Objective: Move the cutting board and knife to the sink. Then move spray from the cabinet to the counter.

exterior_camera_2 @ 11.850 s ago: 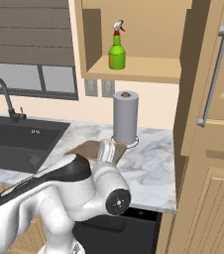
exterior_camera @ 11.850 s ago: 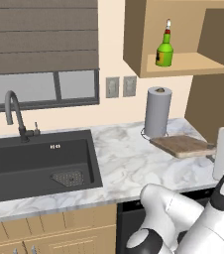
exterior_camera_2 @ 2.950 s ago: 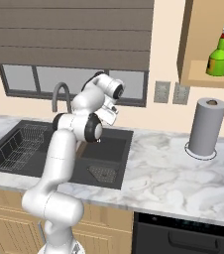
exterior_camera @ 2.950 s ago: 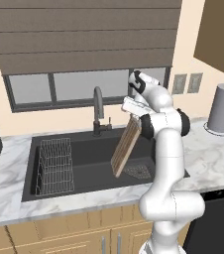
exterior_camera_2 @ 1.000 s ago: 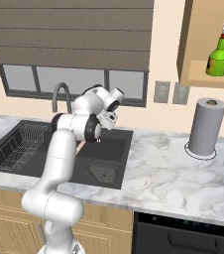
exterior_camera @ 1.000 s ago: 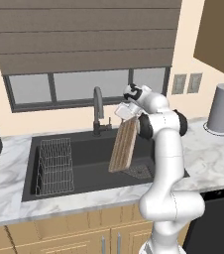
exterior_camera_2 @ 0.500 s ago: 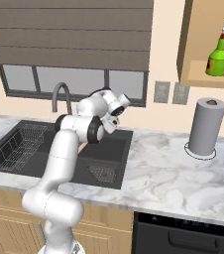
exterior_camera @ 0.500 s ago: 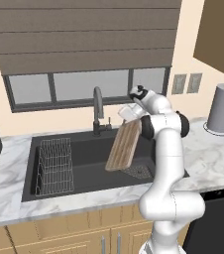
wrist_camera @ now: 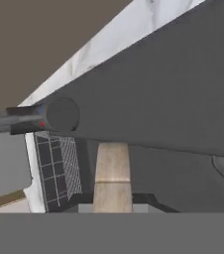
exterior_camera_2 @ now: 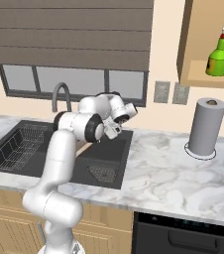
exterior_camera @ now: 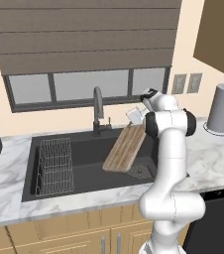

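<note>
the claw (exterior_camera: pixel 136 115) is clamped on the upper end of the cutting board (exterior_camera: pixel 124 149). the board is held tilted over the sink (exterior_camera: pixel 32 191), its lower end down inside the basin, most likely so that it can be laid down at a slant rather than dropped flat. in the hand view the board (wrist_camera: pixel 112 178) runs straight away from the claw between the fingertips, which confirms an end-on grip.

surroundings: a wire rack (exterior_camera: pixel 55 165) occupies the left part of the basin, apart from the board. the drain grid (exterior_camera: pixel 142 171) lies just beside the board's lower end. the faucet (exterior_camera: pixel 98 104) stands behind the basin, close to the claw, and is the nearest obstruction to any lift or swing. the paper towel roll (exterior_camera: pixel 222 108) stands on the tabletop (exterior_camera_2: pixel 173 168) well to the right. the spray (exterior_camera_2: pixel 218 51) sits in the cabinet (exterior_camera_2: pixel 203 79) niche above that roll.
</note>
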You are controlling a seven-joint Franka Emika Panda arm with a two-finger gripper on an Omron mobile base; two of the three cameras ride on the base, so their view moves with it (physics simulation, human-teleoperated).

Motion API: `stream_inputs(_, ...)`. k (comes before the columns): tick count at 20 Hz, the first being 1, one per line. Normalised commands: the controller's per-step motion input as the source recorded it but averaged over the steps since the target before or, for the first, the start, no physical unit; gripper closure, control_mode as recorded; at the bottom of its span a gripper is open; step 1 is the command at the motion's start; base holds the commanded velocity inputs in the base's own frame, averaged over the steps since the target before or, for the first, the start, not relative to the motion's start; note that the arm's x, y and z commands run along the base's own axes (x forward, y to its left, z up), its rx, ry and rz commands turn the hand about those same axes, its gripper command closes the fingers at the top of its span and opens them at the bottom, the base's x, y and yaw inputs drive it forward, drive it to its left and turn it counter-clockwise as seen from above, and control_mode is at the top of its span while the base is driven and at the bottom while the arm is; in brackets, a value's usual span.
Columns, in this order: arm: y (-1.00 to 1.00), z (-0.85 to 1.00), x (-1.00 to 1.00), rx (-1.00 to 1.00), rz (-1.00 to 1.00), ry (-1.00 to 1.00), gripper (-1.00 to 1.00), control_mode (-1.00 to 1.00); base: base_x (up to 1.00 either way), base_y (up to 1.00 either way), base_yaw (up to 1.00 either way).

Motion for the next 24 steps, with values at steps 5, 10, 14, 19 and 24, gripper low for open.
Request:
stream_inputs(5,-0.12,-0.14,-0.29,0.10,-0.29,-0.01,1.00,-1.00,0.00,0.00,0.00)
stream_inputs(10,-0.10,-0.20,-0.15,0.06,-0.40,0.00,1.00,-1.00,0.00,0.00,0.00)
stream_inputs(14,-0.06,-0.09,-0.10,0.03,-0.43,-0.07,1.00,-1.00,0.00,0.00,0.00)
stream_inputs(19,-0.01,-0.07,-0.17,0.01,-0.32,-0.18,1.00,-1.00,0.00,0.00,0.00)
stream_inputs(24,0.00,-0.01,-0.01,-0.03,-0.02,-0.14,1.00,-1.00,0.00,0.00,0.00)
